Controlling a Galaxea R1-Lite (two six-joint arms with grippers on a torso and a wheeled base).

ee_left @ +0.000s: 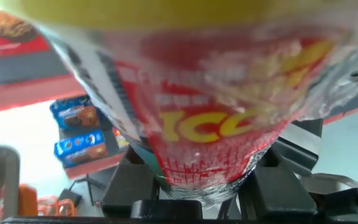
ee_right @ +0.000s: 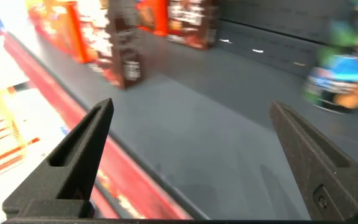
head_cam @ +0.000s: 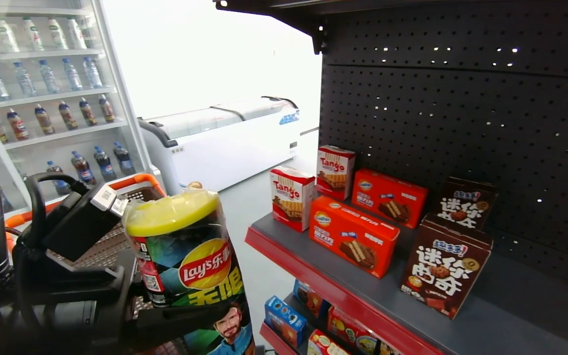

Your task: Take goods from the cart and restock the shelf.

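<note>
Closest in, the yellow-lidded chips canister [head_cam: 193, 246], wrapped in clear film, stands upright in the left gripper [ee_left: 204, 193], whose jaws pinch its lower body. It is held left of the shelf [head_cam: 511, 305], just in front of the orange-rimmed cart [head_cam: 136, 180]. Over bare grey shelf board hovers the right gripper [ee_right: 191, 155], jaws spread wide around nothing. On the shelf stand red-and-white wafer boxes [head_cam: 291, 197] at the left end, orange boxes [head_cam: 353, 241] beside them, and brown boxes [head_cam: 444, 266] further right
</note>
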